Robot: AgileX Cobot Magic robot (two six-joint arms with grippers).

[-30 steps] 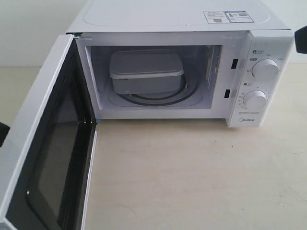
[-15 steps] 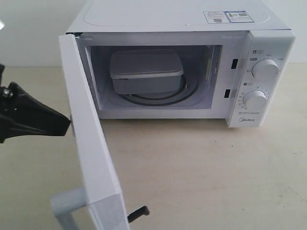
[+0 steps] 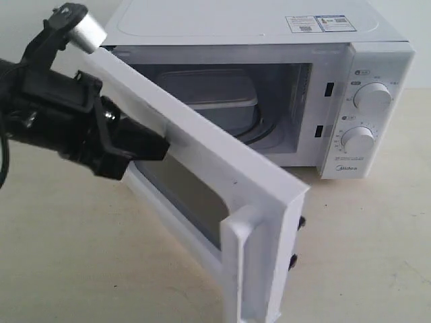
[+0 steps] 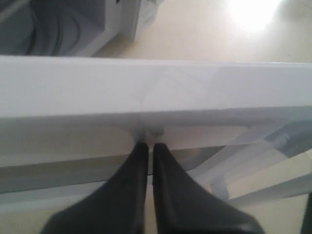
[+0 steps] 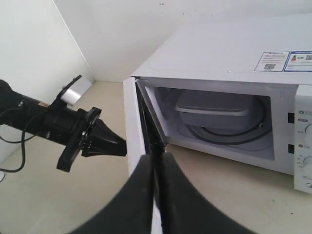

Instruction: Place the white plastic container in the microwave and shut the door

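Exterior view gives me the microwave [image 3: 249, 27] with its door [image 3: 222, 168] standing roughly half open, the bar handle [image 3: 246, 269] nearest the camera. Past the door's top edge I see the white plastic container [image 3: 222, 91] inside the cavity, lid on. In the right wrist view it sits on the glass turntable [image 5: 229, 134], towards the back. The left gripper [image 3: 161, 145] has its fingers drawn together with only a thin slit between them. Its tips look pressed against the door's outer face, just above the dark window [image 3: 188, 195]. The right gripper [image 5: 157, 158] shows only in its own wrist view. Its fingers are also closed together, and it hangs in front of the door's free edge. Both dials [image 3: 372, 97] are uncovered.
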